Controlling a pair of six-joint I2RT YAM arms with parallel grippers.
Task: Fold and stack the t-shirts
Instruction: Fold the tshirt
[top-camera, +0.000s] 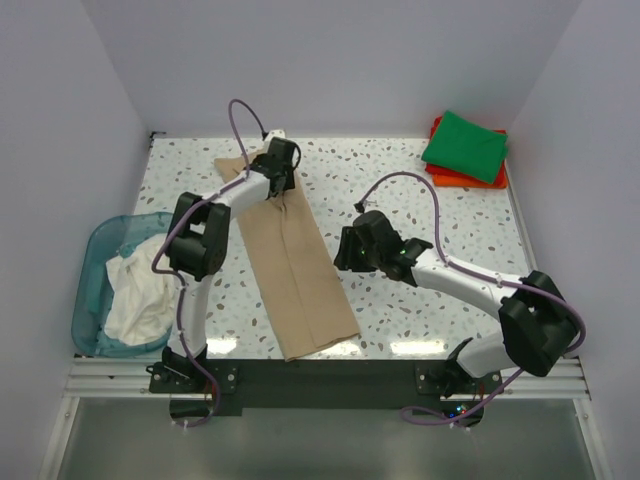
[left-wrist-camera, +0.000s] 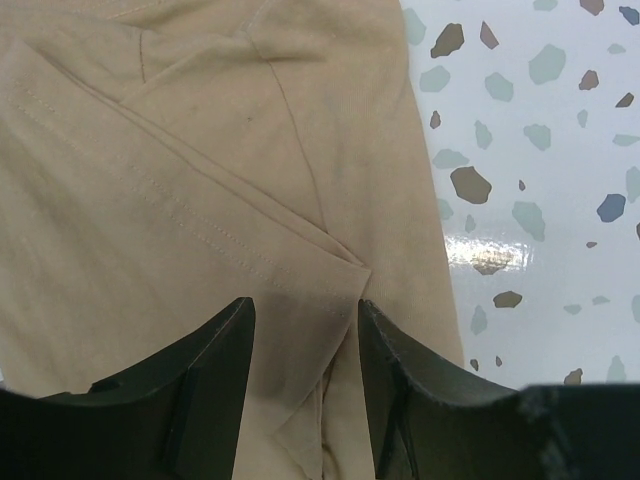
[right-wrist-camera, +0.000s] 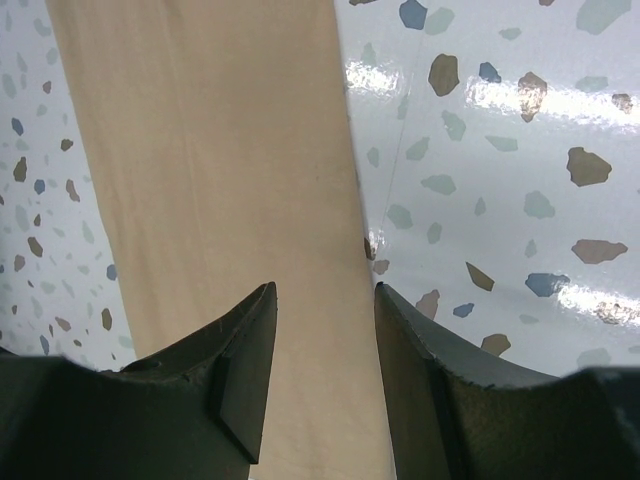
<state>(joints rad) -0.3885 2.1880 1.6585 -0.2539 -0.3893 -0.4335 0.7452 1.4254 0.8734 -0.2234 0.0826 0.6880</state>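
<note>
Bases (top-camera: 190, 372) of the two arms sit at the near edge of the speckled table (top-camera: 420, 170), and between them lies the near end of the tan shirt (top-camera: 297, 275). This shirt is folded into a long narrow strip, flat on the table, running away from the near edge and slanting left toward the back. At the near left edge of the table a teal basket (top-camera: 92, 262) holds a crumpled white shirt (top-camera: 140, 295).

About halfway along the strip, on its right side, is the right claw (top-camera: 348, 252). Its wrist camera shows the right claw (right-wrist-camera: 322, 295) with its two dark fingers spread apart and nothing pinched; the right edge of the strip runs up between them, cloth on the left and bare table on the right. Whether the tips touch the cloth I cannot tell.

Further back, the left claw (top-camera: 281, 160) is over the far end of the strip. From the wrist, the left claw (left-wrist-camera: 305, 310) also has its fingers apart, over layered tan cloth with a stitched hem and a crease meeting between them; it grips nothing.

In the far right corner a folded green shirt (top-camera: 465, 145) rests on top of an orange-red shirt (top-camera: 468, 180)
</note>
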